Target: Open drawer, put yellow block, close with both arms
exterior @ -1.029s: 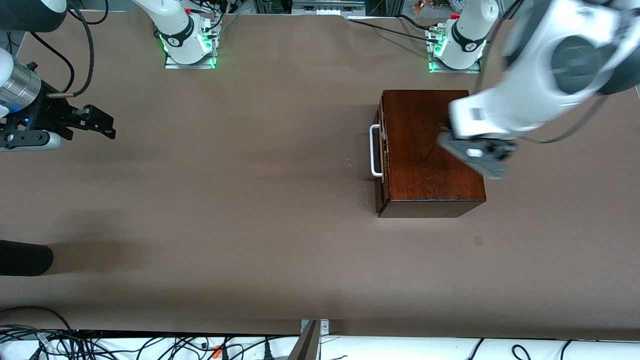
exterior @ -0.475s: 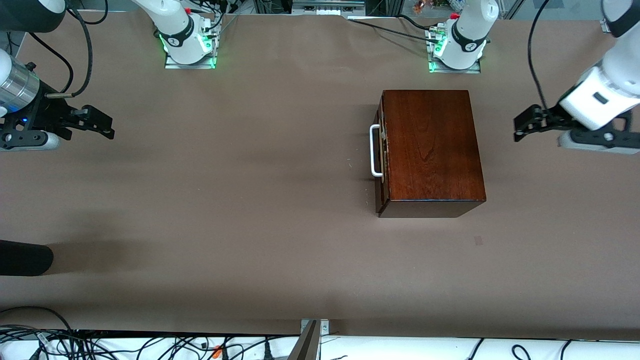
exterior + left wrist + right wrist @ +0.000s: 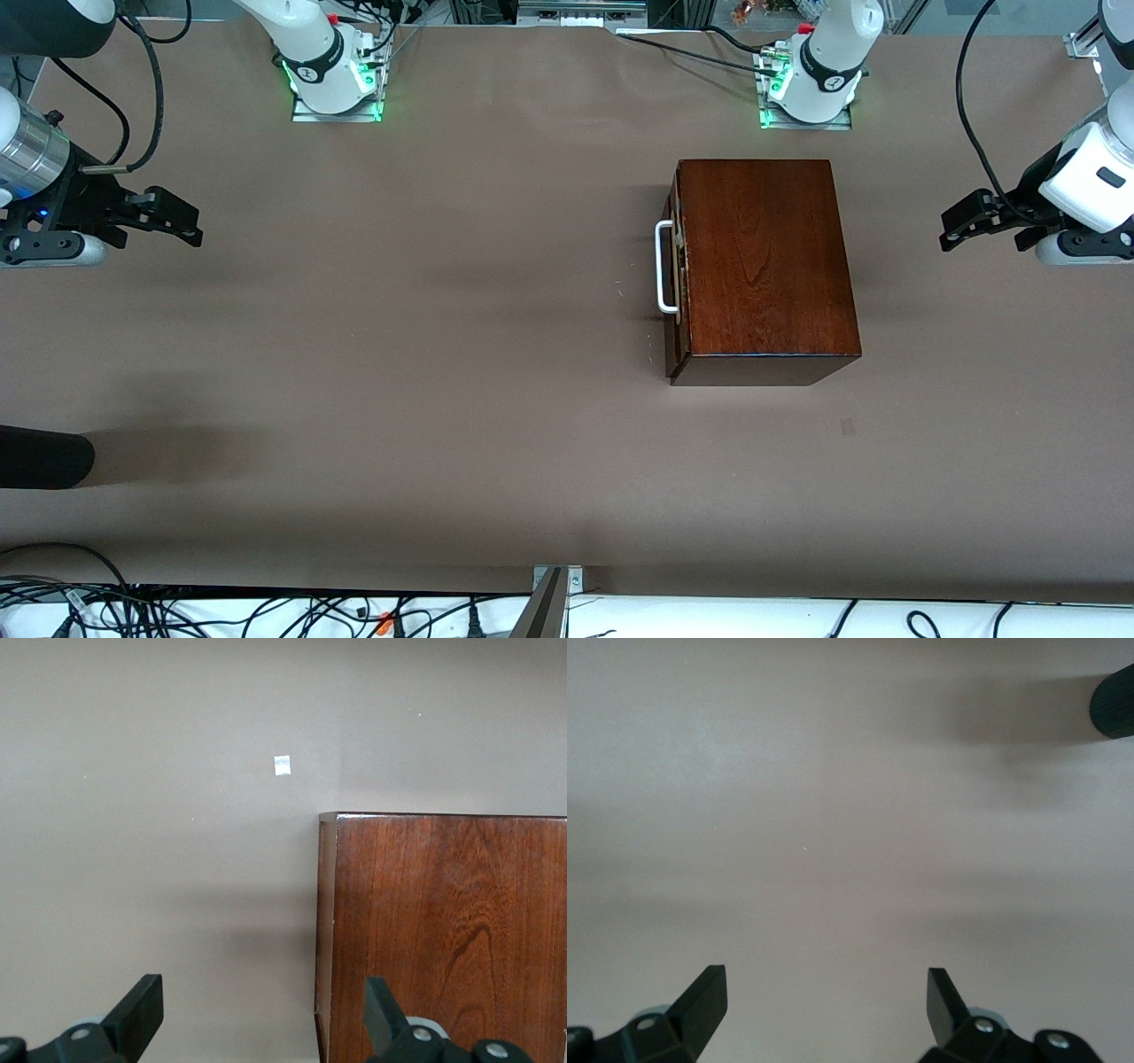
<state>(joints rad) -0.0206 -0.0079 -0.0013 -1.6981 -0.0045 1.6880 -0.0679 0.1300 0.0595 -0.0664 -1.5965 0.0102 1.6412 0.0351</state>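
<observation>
Front view: the glossy dark mahogany wooden box [image 3: 762, 270] stands toward the left arm's end of the brown table [image 3: 399, 372], its drawer [image 3: 678, 275] closed, white U-shaped bar handle [image 3: 663, 267] showing. No yellow block visible. The left gripper [image 3: 957, 226] hangs over the table's end edge, fingers apart; the right gripper [image 3: 182, 221] waits over the other end edge, fingers apart.

A robotics lab: two white arm bases [image 3: 332, 66] bolted to a brown-covered table [image 3: 399, 354], tangled cables [image 3: 221, 611] along its lower edge.

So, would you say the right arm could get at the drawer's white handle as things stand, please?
Probably yes. The white handle faces the right arm's end of the table, with only bare table between it and the open right gripper. The left gripper, also open, hangs clear at the wooden box's other end.
</observation>
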